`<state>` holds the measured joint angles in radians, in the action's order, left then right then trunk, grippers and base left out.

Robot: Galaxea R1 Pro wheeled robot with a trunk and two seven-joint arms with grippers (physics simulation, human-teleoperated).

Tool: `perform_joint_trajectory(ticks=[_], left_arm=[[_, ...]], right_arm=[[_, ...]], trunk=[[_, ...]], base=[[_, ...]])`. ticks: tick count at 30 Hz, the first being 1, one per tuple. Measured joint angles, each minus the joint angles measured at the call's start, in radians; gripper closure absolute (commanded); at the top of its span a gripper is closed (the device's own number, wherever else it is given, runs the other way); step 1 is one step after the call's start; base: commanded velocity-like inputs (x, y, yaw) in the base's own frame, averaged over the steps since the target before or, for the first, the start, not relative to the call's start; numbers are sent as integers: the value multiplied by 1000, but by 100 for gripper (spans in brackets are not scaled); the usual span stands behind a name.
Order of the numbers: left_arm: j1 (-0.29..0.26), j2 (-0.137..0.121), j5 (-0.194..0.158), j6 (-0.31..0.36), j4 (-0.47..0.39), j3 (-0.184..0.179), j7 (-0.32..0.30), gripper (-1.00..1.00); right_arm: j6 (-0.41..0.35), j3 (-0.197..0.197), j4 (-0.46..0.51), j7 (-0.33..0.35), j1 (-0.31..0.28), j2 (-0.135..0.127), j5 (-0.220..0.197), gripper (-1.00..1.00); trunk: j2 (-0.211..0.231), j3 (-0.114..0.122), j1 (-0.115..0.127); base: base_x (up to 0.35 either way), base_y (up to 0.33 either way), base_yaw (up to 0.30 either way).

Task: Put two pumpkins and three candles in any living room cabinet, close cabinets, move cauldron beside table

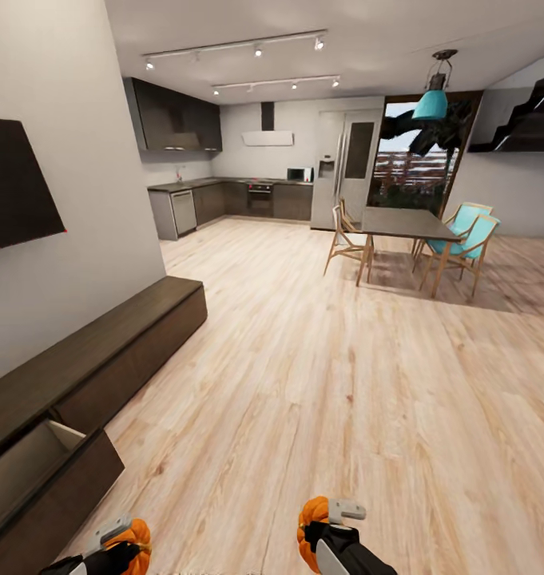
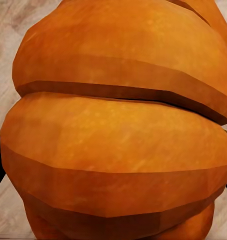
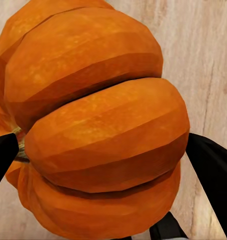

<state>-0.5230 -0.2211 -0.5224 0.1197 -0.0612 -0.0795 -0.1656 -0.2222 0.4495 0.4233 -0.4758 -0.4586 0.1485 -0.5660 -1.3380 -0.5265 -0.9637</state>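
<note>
Each gripper holds one small ribbed orange pumpkin. At the bottom left of the head view my left gripper (image 1: 121,541) is shut on a pumpkin (image 1: 136,537), which looms huge in the left wrist view (image 2: 113,130). My right gripper (image 1: 323,527) is shut on the other pumpkin (image 1: 310,521), seen close over the wood floor in the right wrist view (image 3: 98,125). The long low dark brown cabinet (image 1: 136,327) runs along the left wall. Its nearest drawer (image 1: 40,471) stands pulled open beside my left arm, pale inside. Candles and cauldron are out of view.
Light wood floor (image 1: 319,375) stretches ahead. A dining table (image 1: 403,224) with wooden and teal chairs (image 1: 467,239) stands at the far right. A grey kitchen (image 1: 224,200) lines the back wall. A dark panel (image 1: 16,184) hangs on the left wall above the cabinet.
</note>
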Motion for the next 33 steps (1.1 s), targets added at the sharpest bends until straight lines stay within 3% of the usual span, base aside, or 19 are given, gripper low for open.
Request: perform_joint_trajectory(ticks=[33], left_arm=[[0, 5, 1, -2, 0, 0, 1, 100]], right_arm=[[4, 0, -2, -3, 0, -2, 2, 100]], trunk=[[0, -29, 0]], base=[[75, 0, 252]])
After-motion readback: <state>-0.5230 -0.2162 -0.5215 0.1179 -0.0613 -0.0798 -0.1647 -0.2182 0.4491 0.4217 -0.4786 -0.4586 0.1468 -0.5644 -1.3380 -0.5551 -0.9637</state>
